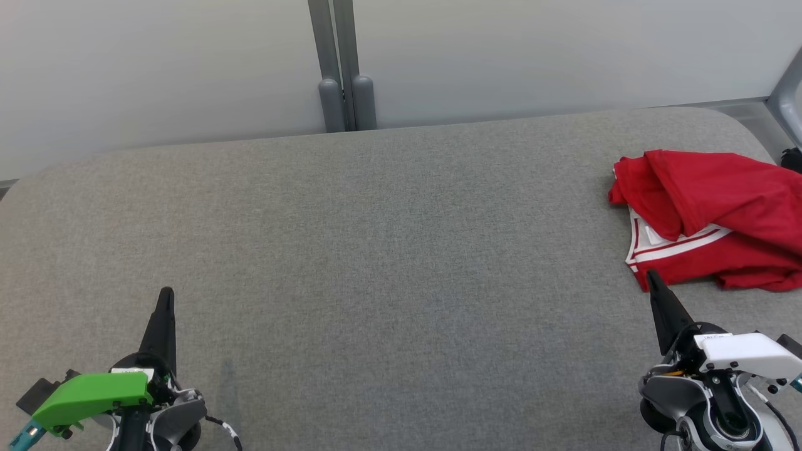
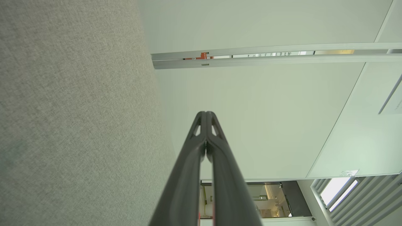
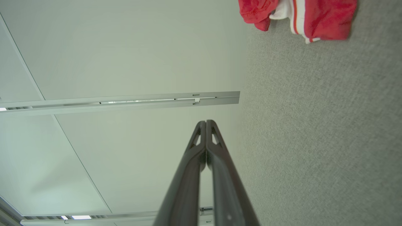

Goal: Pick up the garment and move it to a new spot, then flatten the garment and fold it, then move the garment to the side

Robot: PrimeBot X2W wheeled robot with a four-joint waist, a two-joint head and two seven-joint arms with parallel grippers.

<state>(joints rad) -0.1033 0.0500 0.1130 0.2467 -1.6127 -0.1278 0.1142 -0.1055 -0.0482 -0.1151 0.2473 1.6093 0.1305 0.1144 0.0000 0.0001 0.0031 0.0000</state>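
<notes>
One red garment (image 1: pixel 714 213), one grey table (image 1: pixel 376 250), two grippers (image 1: pixel 166 293) (image 1: pixel 651 275), two upright posts (image 1: pixel 348 100).

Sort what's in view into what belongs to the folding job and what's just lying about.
Job:
- garment, crumpled at the table's right end
- table
- left end effector, shut, empty
- right end effector, shut, empty

Just there:
- posts behind the table
- wall
- dark thing at the far right edge

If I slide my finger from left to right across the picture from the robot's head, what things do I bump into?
left gripper → grey posts by the wall → red garment
</notes>
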